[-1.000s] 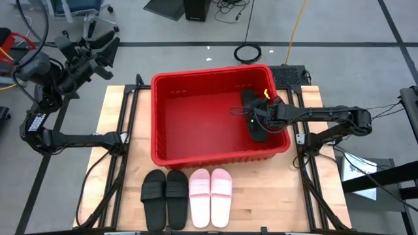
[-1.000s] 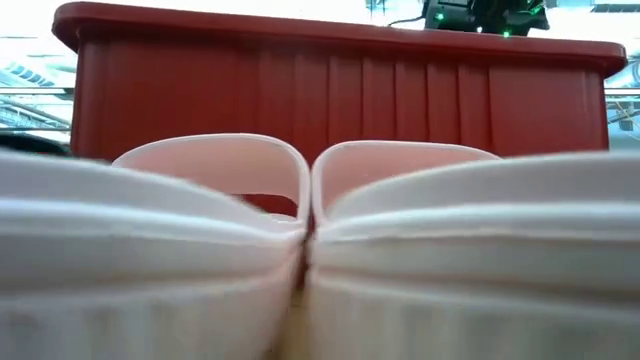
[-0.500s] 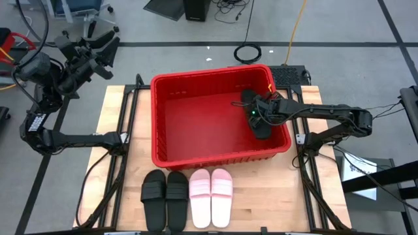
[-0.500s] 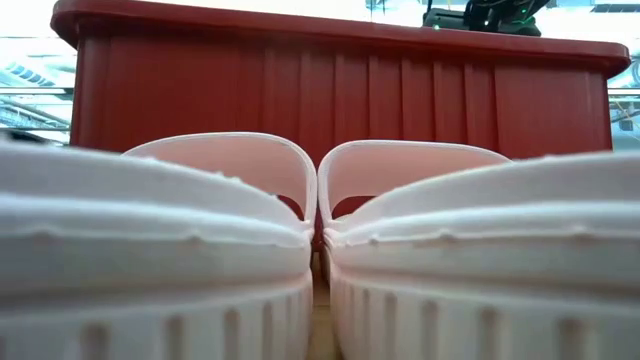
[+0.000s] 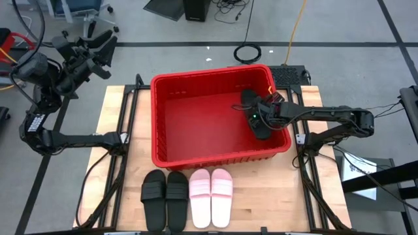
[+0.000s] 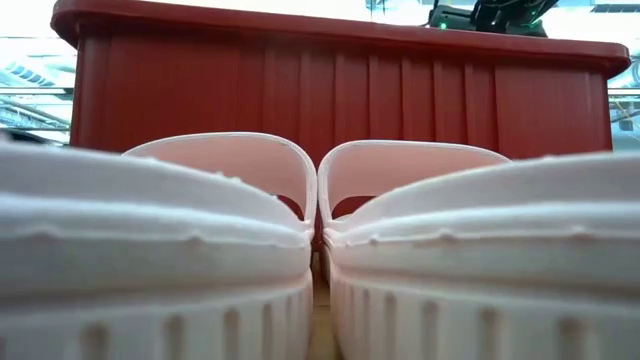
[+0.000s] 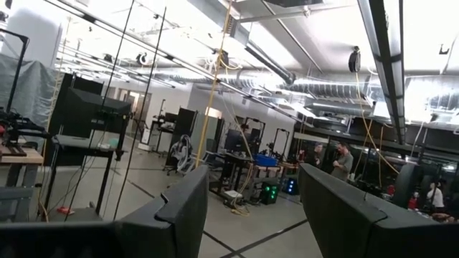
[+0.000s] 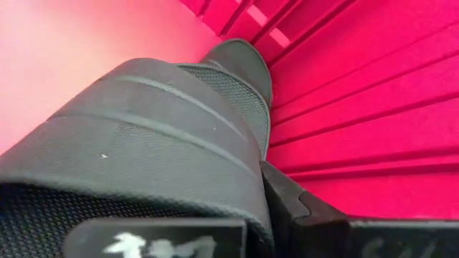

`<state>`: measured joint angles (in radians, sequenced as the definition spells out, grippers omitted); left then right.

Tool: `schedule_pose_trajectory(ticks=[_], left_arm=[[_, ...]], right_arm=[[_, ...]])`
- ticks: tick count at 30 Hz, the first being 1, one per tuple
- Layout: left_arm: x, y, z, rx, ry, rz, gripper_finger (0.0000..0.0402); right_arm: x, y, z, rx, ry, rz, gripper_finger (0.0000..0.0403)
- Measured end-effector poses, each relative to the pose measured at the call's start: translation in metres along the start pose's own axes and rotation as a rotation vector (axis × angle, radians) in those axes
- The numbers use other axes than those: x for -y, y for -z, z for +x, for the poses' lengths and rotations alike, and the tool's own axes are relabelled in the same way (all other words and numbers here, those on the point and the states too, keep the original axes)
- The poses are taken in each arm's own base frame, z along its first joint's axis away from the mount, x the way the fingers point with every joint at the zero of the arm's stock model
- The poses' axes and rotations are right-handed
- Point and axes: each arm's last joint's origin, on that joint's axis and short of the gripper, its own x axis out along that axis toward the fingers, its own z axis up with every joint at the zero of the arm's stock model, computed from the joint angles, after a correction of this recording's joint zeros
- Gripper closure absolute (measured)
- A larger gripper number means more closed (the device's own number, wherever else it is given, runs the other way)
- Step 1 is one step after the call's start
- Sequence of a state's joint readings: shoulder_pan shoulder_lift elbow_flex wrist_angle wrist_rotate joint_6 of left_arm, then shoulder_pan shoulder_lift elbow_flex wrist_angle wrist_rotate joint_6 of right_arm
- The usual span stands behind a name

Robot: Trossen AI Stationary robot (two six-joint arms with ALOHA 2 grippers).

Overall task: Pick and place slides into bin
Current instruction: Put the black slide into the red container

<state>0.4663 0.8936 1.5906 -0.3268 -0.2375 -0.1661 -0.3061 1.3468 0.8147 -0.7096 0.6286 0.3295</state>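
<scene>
Black slide (image 5: pixel 256 117) partly under right pincer (image 5: pixel 266 112)

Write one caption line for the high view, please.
Right gripper lowers a black slide inside the red bin; four slides wait in front.

Robotics lab: exposed ducts (image 7: pixel 337 89), workstations (image 7: pixel 251 168).

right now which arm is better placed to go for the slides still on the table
Probably the right. Its gripper is over the bin, just behind the black pair and pink pair at the table's front. The left gripper is raised off the table's far left corner, pointing into the room.
</scene>
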Motion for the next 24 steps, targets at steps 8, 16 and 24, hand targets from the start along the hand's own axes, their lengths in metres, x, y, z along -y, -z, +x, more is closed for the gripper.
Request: schedule_pose_trajectory(ticks=[8, 16, 24], left_arm=[[0.000, -0.003, 0.000, 0.026, 0.004, 0.000, 0.0188], [0.001, -0.003, 0.000, 0.033, 0.005, -0.002, 0.0188], [0.001, -0.003, 0.000, 0.033, 0.004, -0.002, 0.0188]], right_arm=[[0.003, 0.001, -0.007, 0.025, -0.045, 0.016, 0.0398], [0.010, 0.005, -0.016, 0.009, -0.121, 0.031, 0.0355], [0.011, 0.009, -0.016, -0.024, -0.114, -0.008, 0.0304]])
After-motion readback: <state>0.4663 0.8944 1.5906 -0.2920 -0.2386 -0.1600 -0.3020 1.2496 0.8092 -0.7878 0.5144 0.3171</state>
